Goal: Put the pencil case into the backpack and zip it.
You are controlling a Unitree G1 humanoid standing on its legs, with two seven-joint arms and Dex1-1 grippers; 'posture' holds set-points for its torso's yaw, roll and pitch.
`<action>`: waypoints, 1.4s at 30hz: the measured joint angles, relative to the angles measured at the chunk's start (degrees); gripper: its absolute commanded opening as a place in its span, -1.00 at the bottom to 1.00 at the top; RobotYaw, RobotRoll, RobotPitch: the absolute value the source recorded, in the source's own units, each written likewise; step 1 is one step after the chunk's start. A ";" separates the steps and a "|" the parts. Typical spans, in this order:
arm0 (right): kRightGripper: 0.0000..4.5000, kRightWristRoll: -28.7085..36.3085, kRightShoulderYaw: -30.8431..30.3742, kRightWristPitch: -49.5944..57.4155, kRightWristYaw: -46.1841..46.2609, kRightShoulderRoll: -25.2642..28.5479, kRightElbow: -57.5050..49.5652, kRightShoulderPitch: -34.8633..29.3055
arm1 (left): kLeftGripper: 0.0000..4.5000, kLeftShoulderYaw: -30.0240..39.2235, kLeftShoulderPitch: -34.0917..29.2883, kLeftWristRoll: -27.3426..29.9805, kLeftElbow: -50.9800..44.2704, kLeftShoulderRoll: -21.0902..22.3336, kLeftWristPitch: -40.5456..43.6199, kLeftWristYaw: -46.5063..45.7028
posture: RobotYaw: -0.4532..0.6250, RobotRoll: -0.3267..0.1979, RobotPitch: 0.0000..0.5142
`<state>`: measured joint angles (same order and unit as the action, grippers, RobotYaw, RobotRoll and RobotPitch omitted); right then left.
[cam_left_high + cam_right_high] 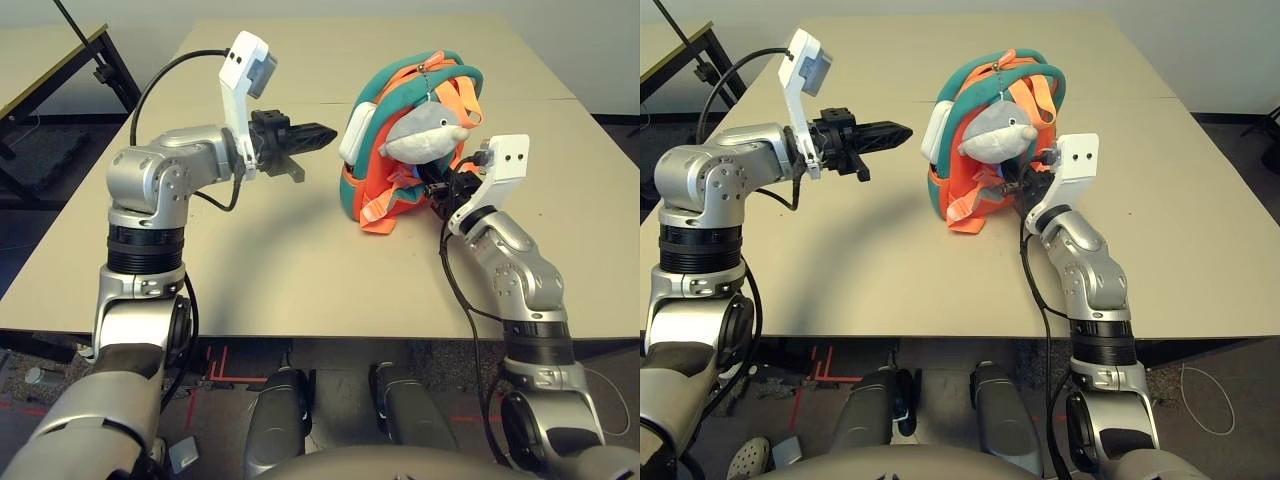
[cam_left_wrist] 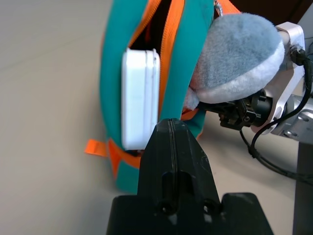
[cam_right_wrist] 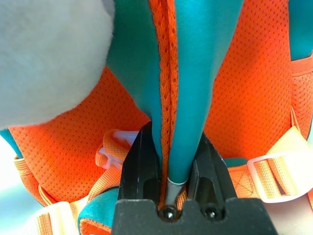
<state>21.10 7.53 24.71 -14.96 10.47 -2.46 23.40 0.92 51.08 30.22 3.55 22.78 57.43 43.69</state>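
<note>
At the near side of the backpack (image 1: pixel 376 190), the right gripper (image 3: pixel 170 161) clenched a fold of its teal-and-orange edging, beside the plush dolphin (image 1: pixel 424 133), while on the backpack's other side the left gripper (image 2: pixel 171 122) hung apart from it, jaws closed on nothing. The white pencil case (image 2: pixel 139 98) sat upright in the backpack's open zipped side, partly inside and partly jutting out between the orange zipper edges (image 2: pixel 168 49). Its smooth, rounded shell looked stiff and likely slick, probably light enough for one arm, and apt to slide under a push rather than bend. The best hold appeared to be across its narrow thickness at the exposed edge, or a flat press there toward the backpack's inside. The backpack, by contrast, looked soft and liable to fold or tip, making the right gripper's hold useful as a brace. Closing the zipper remained to be done.
</note>
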 measured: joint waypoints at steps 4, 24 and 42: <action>-0.77 -0.02 0.09 -0.03 0.19 0.03 -0.01 -0.13 | -1.00 -1.71 1.90 -2.23 6.41 -3.29 -3.94 -1.52 | -0.50 0.25 -0.66; -0.77 -0.45 -0.02 -0.16 1.38 -0.57 -0.69 -0.68 | -1.00 -1.31 10.43 -11.25 30.68 -14.07 -25.87 -0.13 | -0.55 0.25 -0.63; -0.77 -0.84 -0.21 -1.00 1.13 -1.15 -0.23 -1.12 | 1.00 -2.38 6.79 -0.85 -2.68 3.86 -13.60 16.09 | -0.52 0.25 -0.68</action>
<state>20.25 7.31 23.70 -13.83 9.32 -2.69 22.28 -1.46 57.87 29.37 0.87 26.64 43.83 59.78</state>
